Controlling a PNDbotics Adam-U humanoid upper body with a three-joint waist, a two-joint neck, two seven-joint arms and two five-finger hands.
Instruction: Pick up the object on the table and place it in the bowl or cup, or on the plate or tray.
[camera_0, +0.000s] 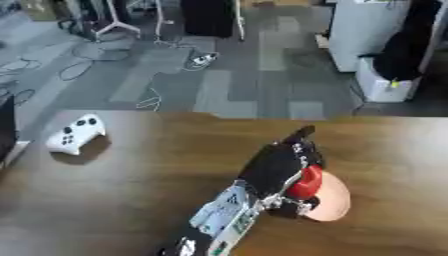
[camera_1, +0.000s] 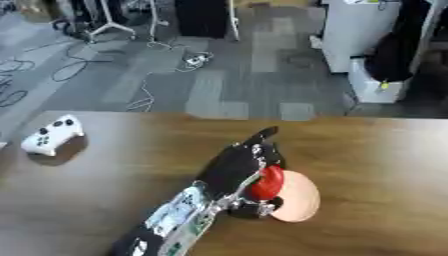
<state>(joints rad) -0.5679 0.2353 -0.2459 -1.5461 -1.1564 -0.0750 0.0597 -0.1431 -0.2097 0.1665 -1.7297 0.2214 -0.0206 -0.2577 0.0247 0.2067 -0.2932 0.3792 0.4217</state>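
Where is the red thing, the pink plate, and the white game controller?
red thing (camera_0: 306, 182), left eye view, on its rounded side, showing beside the hand.
pink plate (camera_0: 336, 202), left eye view, on its bare right part.
white game controller (camera_0: 75, 135), left eye view, on the middle of its body.

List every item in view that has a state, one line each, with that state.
left hand: over the plate, fingers curled round the red object.
red object: held in the left hand, above the plate.
plate: flat on the table, partly hidden by the hand.
white game controller: lying on the table's far left, untouched.
right hand: not in view.
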